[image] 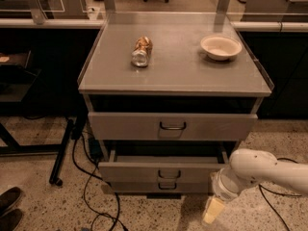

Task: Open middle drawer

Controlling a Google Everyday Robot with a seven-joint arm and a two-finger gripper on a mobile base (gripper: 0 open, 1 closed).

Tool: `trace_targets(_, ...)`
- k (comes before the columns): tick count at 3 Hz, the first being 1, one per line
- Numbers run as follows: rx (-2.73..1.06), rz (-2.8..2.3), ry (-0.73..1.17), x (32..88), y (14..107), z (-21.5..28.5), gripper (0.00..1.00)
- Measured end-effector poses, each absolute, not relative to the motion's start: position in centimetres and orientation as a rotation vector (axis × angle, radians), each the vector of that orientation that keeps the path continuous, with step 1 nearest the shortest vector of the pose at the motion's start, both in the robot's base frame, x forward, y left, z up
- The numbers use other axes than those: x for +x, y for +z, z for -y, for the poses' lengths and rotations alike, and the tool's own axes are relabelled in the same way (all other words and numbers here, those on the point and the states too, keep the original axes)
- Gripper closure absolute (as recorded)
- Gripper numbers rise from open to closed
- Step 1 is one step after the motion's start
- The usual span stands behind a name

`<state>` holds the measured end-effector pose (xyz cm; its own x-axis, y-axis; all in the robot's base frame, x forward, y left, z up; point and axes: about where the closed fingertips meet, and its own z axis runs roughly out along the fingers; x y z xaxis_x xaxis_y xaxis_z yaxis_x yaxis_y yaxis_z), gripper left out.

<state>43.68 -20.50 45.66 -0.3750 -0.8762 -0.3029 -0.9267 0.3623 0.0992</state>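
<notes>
Grey metal middle drawer [139, 171] ajar; gripper [213, 211] lower-right.

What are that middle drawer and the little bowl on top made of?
The middle drawer looks like painted metal: flat matt grey front, thin edges. The bowl seems ceramic or plastic, pale and smooth; I can't tell which. The robot's hand hangs low, just right of the drawer's front.

1. Our arm [262, 170] is a smooth, glossy white shell, fat and rounded like a tube.
2. Near the wrist we've got a ringed white collar [225, 184].
3. Our gripper [213, 210] is pale cream-yellow, sitting at the arm's lower end, bottom right.
</notes>
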Motion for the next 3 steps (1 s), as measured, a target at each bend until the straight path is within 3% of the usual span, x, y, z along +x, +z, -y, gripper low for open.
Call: trace_targets(3,-1.585,-2.363,0.234,50.6,45.8,19.8,0.00)
